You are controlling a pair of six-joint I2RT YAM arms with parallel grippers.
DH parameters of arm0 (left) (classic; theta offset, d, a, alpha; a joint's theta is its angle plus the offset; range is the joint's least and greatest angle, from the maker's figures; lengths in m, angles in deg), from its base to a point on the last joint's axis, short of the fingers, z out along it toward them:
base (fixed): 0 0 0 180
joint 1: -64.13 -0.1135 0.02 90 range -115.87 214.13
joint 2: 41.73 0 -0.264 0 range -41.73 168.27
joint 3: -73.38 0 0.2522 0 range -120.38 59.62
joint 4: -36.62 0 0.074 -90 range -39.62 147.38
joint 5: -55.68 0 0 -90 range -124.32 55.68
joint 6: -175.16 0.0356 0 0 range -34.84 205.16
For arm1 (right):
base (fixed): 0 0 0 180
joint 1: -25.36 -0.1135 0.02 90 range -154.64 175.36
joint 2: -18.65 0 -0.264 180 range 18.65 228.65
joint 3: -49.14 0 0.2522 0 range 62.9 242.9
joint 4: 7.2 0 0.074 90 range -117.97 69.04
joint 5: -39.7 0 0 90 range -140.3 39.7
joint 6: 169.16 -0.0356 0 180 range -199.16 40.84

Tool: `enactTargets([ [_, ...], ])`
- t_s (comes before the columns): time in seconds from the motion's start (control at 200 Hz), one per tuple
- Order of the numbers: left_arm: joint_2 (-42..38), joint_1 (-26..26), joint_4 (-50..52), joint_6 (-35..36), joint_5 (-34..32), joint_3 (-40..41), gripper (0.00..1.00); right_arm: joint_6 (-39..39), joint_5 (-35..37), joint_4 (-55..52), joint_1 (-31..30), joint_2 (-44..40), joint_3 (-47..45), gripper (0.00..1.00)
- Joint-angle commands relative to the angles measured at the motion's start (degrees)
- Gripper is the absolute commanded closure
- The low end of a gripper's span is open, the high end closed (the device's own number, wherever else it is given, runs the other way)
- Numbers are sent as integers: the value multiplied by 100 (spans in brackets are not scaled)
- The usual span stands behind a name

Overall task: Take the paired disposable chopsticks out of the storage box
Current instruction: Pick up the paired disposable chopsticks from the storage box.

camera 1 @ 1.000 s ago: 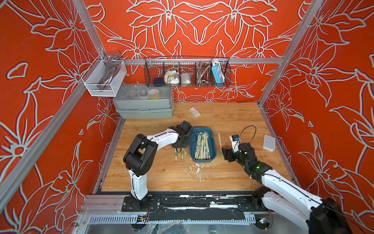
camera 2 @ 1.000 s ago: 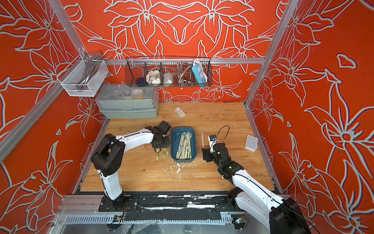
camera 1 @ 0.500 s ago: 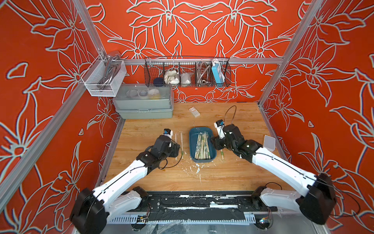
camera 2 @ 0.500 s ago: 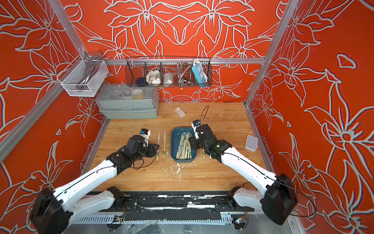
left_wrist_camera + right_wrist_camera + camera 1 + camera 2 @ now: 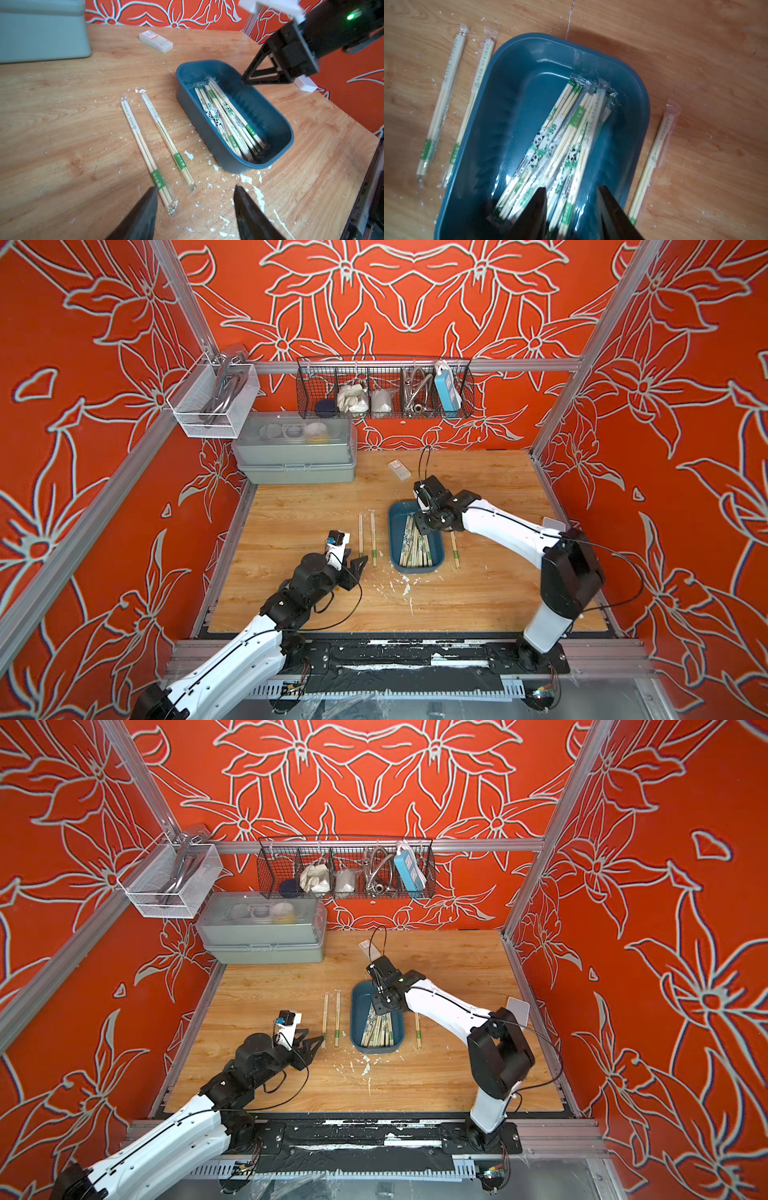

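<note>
Top views: we see the right gripper [image 5: 423, 526] above the box's [image 5: 393, 531] far end, nearer the chopsticks [image 5: 415, 547] inside than the left gripper [image 5: 358, 565]. Right wrist: its fingers [image 5: 534, 212] stand parted astride the chopsticks, which run lengthwise away. Left wrist: fingers [image 5: 142, 216] parted, empty.

Bench-side clutter: a small white labelled block [image 5: 399, 470] lies on the scuffed wooden bench [image 5: 299, 514] just beyond the right end effector [image 5: 571, 188], toward the back wall. Well beyond the left end effector [image 5: 195, 187] stands a grey lidded case [image 5: 295, 454]. On the walls behind hang a white mesh basket [image 5: 212, 402] and a black wire basket [image 5: 384, 387] holding a blue power strip [image 5: 446, 389]. White flecks [image 5: 405, 585] dot the bench beside the left end effector.
</note>
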Motion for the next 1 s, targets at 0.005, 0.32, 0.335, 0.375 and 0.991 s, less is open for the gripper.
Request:
enactTargets([
  [0.005,32,24,-300,121,-73,-55,41,-92,93,-407,-29,339,353,58],
  [0.32,381,24,-356,119,-157,-145,41,-220,305,-543,100,1038,766,64],
  [0.335,400,26,-356,123,-152,-153,41,-231,319,-559,110,1069,786,64],
  [0.375,447,24,-363,128,-126,-169,41,-226,331,-561,133,1140,814,65],
  [0.991,974,24,-365,149,-169,-339,41,-103,-58,-100,375,1683,872,75],
])
